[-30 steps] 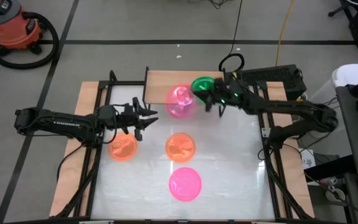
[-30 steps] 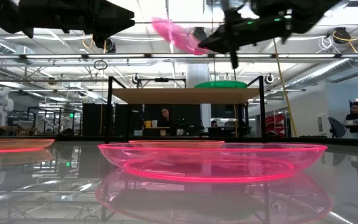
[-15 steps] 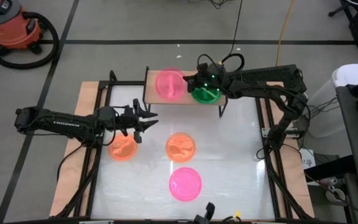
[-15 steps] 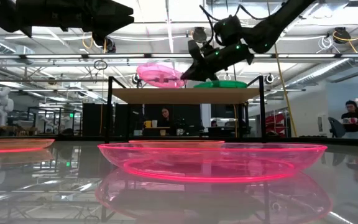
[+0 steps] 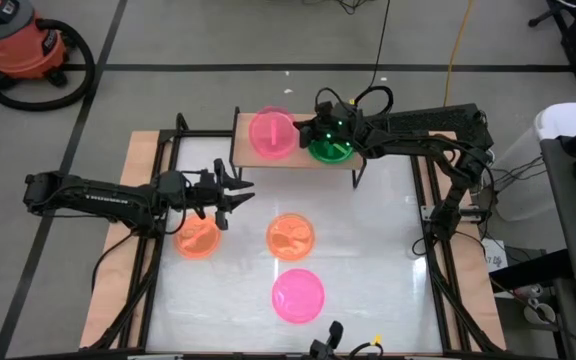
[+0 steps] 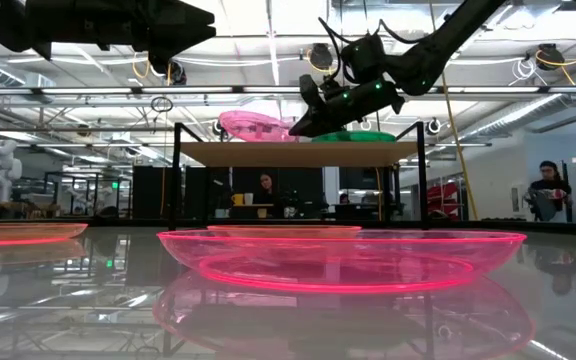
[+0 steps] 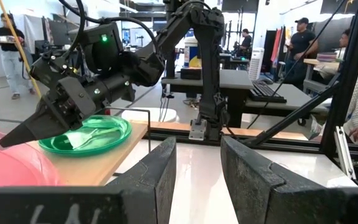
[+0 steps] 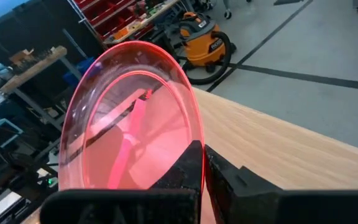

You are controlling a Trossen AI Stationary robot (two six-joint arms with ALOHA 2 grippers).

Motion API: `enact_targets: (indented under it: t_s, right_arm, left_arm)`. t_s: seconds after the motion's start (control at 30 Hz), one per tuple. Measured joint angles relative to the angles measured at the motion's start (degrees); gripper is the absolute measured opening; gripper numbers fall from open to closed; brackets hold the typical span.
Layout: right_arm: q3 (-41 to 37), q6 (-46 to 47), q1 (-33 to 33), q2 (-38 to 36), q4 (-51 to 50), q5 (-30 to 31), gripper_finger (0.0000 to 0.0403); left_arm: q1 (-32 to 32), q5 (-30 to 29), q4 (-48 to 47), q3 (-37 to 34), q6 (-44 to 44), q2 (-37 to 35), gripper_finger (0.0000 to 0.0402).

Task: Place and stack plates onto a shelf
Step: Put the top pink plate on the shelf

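grey floor with dark lines (image 5: 218, 66), orange shop vacuum (image 5: 23, 45), red shelving (image 8: 126, 15)

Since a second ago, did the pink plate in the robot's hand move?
Yes. The pink plate went from past the shelf's front edge back onto its left half, beside the green plate.

Pink plate (image 5: 271, 133) lower, onto shelf (image 5: 245, 150).

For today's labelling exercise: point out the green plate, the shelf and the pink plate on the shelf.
green plate (image 5: 330, 150), high view, its exposed rim.
shelf (image 5: 246, 140), high view, bare wood.
pink plate on the shelf (image 5: 271, 134), high view, its middle.
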Motion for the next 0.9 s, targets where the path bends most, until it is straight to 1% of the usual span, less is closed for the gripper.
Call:
enact_targets:
  t_s: [0.37, 0.77, 0.9]
  right_arm:
    - [0.0, 0.4, 0.0, 0.0, 1.7, 0.1, 0.0]
    - [-0.1, -1.9, 0.1, 0.0, 2.0, 0.1, 0.0]
    - [-0.1, -2.5, 0.1, 0.0, 1.7, 0.1, 0.0011]
  left_arm:
    - [0.0, 0.0, 0.0, 0.0, 0.7, 0.0, 0.0131]
    - [0.0, 0.0, 0.0, 0.0, 0.7, 0.0, 0.0131]
    - [0.0, 0.0, 0.0, 0.0, 0.7, 0.0, 0.0131]
